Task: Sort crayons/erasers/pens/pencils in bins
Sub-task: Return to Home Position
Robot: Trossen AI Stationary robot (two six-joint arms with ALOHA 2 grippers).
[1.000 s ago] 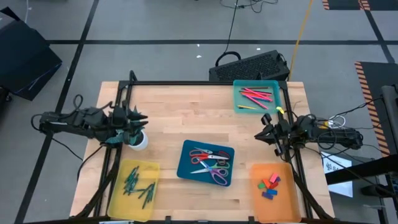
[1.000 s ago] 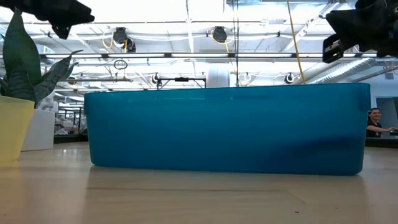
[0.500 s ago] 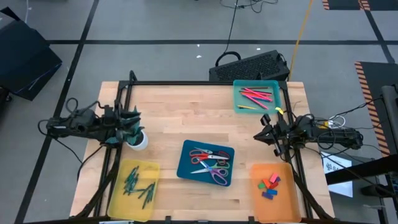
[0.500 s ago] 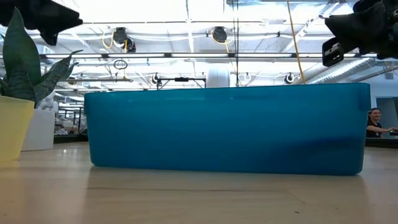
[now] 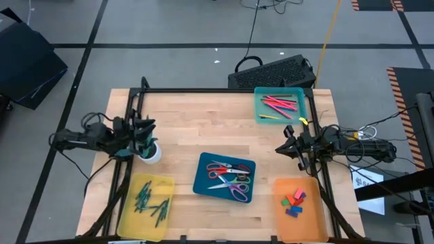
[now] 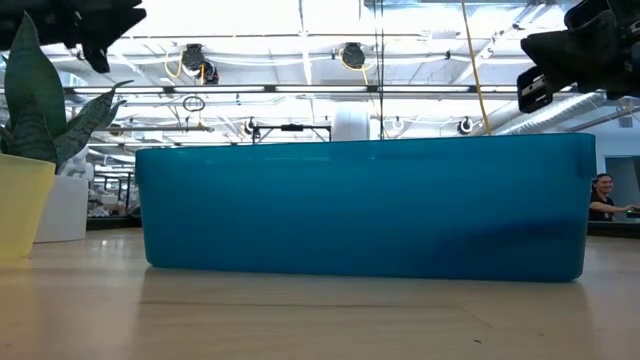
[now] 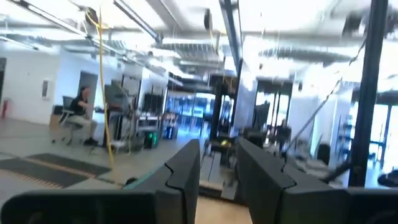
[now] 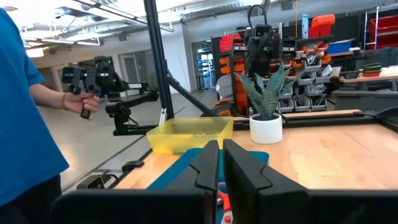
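We see the left gripper [image 5: 154,128] at the desk's left edge, above the white pot of a small plant [image 5: 152,150], its fingers [image 7: 186,167] a narrow gap apart and empty. The right gripper [image 5: 283,144] hangs at the right edge between the teal bin [image 5: 258,108] and the orange bin [image 5: 281,220], fingers [image 8: 206,163] nearly closed, holding nothing. The erasers [image 5: 293,202] lie in the orange bin at the front right corner (red, green, pink and blue pieces). The dark blue bin [image 5: 200,181] sits mid-front, the yellow bin [image 5: 127,215] front left.
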